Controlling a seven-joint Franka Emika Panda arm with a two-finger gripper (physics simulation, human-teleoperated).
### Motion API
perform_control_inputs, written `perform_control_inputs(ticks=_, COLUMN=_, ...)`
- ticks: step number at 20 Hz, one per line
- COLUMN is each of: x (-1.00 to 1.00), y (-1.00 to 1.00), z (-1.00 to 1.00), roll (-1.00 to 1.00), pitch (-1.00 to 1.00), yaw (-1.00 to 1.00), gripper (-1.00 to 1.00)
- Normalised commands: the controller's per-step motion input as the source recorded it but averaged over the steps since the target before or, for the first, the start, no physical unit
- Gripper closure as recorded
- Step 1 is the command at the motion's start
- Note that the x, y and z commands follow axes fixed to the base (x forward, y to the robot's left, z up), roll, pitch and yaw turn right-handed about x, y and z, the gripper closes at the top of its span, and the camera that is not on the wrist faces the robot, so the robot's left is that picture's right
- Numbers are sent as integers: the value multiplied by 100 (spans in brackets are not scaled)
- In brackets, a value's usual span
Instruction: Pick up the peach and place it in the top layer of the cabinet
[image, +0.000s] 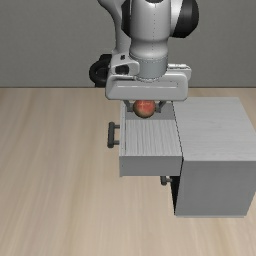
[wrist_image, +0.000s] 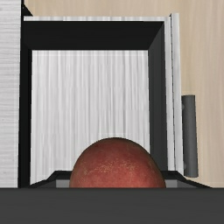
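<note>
The reddish peach (image: 145, 108) hangs in my gripper (image: 146, 104), which is shut on it just above the cabinet's pulled-out top drawer (image: 150, 150). In the wrist view the peach (wrist_image: 118, 164) sits right at my fingertips, and the drawer's pale floor (wrist_image: 92, 96) lies open beneath it, framed by dark walls. The grey cabinet (image: 215, 150) stands at the exterior view's right, and its drawer sticks out toward the left.
The drawer's dark handle (image: 112, 134) juts out at its left end and also shows beside the drawer wall as a grey bar (wrist_image: 190, 131). A small dark handle (image: 165, 181) sits lower on the cabinet front. Wooden tabletop (image: 50, 170) spreads to the left.
</note>
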Motion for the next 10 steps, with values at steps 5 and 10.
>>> perform_control_inputs(ticks=5, x=0, y=0, z=0, roll=0, pitch=0, yaw=0, gripper=-100)
perform_control_inputs(ticks=10, x=0, y=0, z=0, roll=0, pitch=0, yaw=0, gripper=-100)
